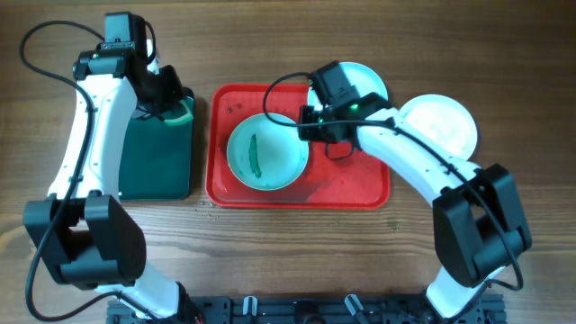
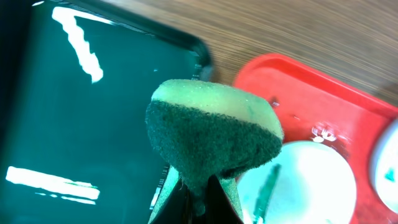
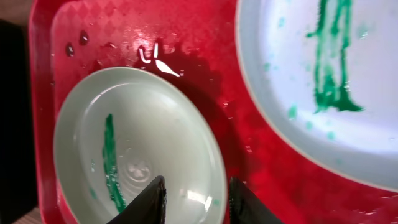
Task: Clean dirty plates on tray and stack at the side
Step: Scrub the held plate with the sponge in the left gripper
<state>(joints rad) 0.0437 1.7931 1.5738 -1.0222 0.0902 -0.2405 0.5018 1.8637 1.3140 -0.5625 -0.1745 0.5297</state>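
The whole field of the overhead view is filled by a wooden table (image 1: 297, 261), mid-brown, with grain running left to right. The same wood is seen across the top right of the left wrist view. Lighting is even and comes from above; only soft shadows are cast on the wood. A dark slotted rail (image 1: 297, 310) is noted along the lower edge of the overhead frame.
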